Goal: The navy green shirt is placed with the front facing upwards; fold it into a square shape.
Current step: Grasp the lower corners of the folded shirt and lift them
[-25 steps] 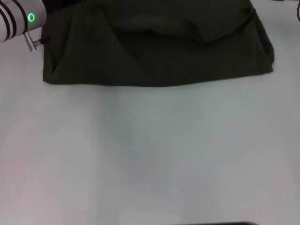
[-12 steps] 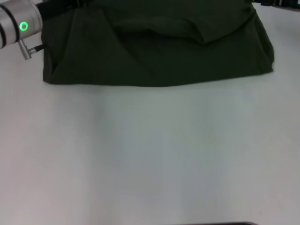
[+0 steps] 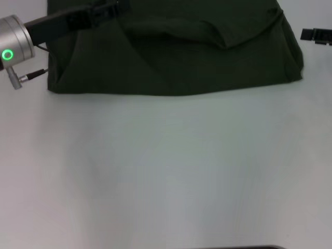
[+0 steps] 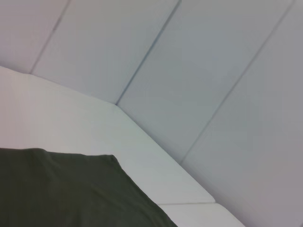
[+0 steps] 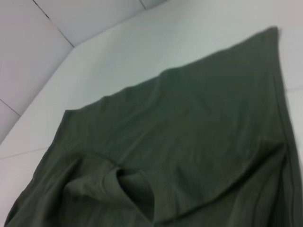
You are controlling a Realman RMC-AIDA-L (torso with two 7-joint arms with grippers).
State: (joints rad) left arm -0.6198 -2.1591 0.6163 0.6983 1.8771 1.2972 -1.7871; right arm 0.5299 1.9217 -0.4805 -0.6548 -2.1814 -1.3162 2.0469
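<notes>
Head view: already folded into a broad dark block, the navy green shirt (image 3: 171, 57) lying at the far edge of the pale worktop (image 3: 166, 171), top layer rumpled, one more fold probably wanted before square. Left gripper (image 3: 111, 6) reaching over the shirt's far left corner; fingers' state impossible to tell. Right gripper (image 3: 316, 35) just off the right edge, likewise unreadable.

Left wrist view: one shirt corner (image 4: 71, 189) flat on the worktop.

Right wrist view: plain cloth, loose pocket of folds. No lettering, label or brand visible anywhere.
</notes>
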